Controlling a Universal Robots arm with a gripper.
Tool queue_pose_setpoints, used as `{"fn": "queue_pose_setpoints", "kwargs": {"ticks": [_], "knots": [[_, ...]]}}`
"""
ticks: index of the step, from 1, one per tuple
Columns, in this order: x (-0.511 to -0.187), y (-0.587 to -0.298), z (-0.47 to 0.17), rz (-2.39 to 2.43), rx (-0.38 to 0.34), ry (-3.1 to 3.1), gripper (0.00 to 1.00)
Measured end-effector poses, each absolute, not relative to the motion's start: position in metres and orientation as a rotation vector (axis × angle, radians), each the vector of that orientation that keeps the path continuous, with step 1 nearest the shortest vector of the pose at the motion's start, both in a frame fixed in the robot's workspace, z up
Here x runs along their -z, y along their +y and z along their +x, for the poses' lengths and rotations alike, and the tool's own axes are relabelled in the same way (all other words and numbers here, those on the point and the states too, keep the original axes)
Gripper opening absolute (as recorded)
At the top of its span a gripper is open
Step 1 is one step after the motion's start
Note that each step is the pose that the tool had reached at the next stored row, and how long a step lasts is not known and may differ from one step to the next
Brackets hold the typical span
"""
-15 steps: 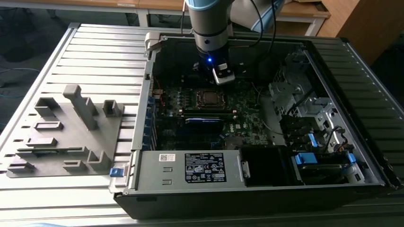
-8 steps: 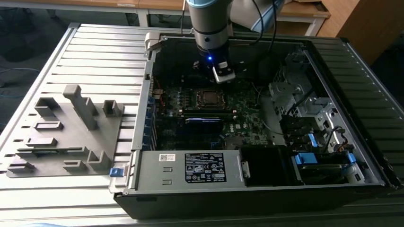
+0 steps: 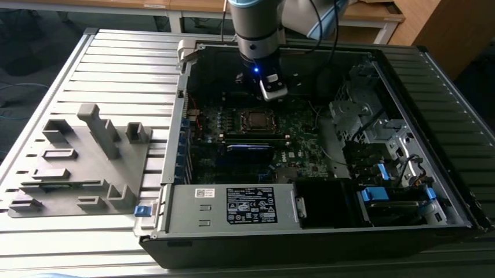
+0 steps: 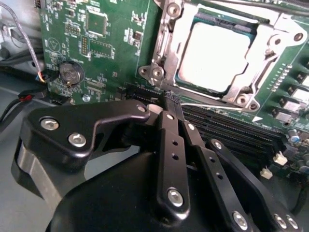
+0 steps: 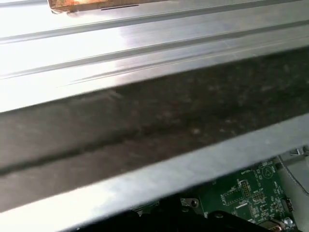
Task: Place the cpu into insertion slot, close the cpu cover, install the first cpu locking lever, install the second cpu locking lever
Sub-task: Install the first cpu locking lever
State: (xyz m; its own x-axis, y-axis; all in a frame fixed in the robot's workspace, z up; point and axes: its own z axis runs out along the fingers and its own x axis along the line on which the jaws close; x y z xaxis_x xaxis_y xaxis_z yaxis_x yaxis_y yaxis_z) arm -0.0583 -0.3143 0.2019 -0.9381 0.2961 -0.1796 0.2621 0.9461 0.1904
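- Aluminium counter (image 3: 101,63), ribbed, carries everything: an open computer case (image 3: 309,243) lying on its side and, towards the exterior view's left, a grey moulded fixture tray (image 3: 77,168).
- Inside the case the green-black motherboard (image 3: 309,145) lies flat, and my arm (image 3: 255,23) comes down over its far part.
- A bright metal wall of the case (image 5: 145,38) runs across the first wrist view, with a corner of the green board below it.
- My pincer (image 4: 171,100) is pressed together, its fingertips meeting with nothing visible between them. In the exterior view it hangs just beyond the insertion slot (image 3: 241,120), low over the board.
- Long black memory slots (image 4: 231,130) run under my fingers in the second wrist view.
- Silver and thin, the cpu cover (image 4: 268,46) lies down flat on the socket, its frame ringing the chip on all sides.
- Seated in the insertion slot under that frame, the cpu (image 4: 219,55) shows its pale metal top through the square opening.
- One thin wire lever (image 4: 212,105) runs along the socket's edge nearest my fingertips, which are just beside its end; I cannot tell whether it is latched.
- Off to the other side of the board, well apart from the socket, sits a round coin battery (image 4: 71,74).
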Motion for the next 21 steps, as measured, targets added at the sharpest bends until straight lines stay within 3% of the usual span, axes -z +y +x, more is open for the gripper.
{"fn": "queue_pose_setpoints", "kwargs": {"ticks": [21], "knots": [[-0.1987,-0.3066,-0.0667,0.419,-0.244,2.882,0.11]]}}
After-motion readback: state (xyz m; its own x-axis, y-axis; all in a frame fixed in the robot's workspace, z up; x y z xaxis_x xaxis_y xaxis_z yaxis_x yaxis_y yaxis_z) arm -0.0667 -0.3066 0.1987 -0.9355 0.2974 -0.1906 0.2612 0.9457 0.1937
